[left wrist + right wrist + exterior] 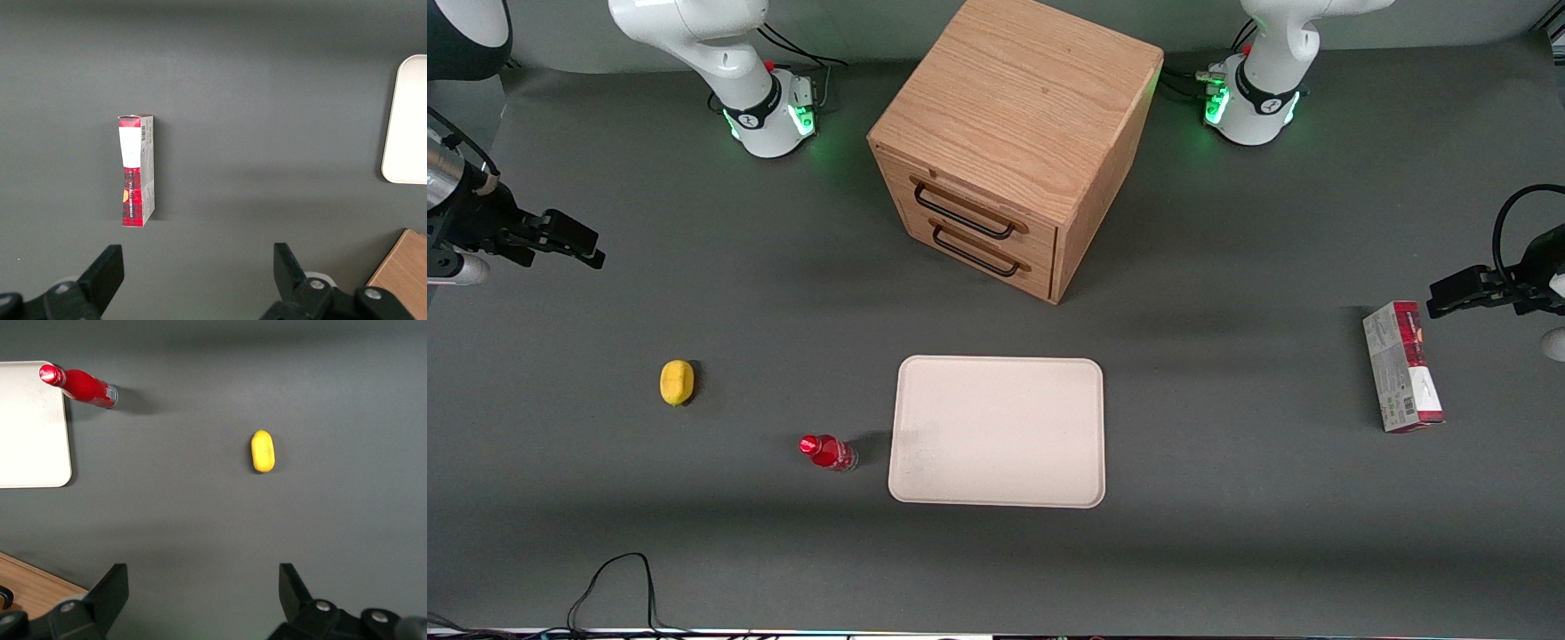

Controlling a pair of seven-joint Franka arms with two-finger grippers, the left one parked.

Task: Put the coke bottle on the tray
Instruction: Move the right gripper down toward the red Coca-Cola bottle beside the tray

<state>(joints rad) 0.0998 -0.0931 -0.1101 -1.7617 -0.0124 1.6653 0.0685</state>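
Note:
The coke bottle [829,452], small with a red cap and red label, appears to stand upright on the grey table right beside the short edge of the tray [996,431] that faces the working arm. It also shows in the right wrist view [83,387], next to the tray's corner [27,420]. The tray is cream-white, flat and bare, and its edge shows in the left wrist view [407,120]. My right gripper [590,249] hangs high at the working arm's end of the table, well apart from the bottle. Its fingers are open and hold nothing [203,577].
A yellow lemon-like fruit [677,382] [262,451] lies between the gripper and the bottle. A wooden drawer cabinet [1014,142] [33,587] stands farther from the front camera than the tray. A red-and-grey carton [1402,364] [137,170] lies toward the parked arm's end.

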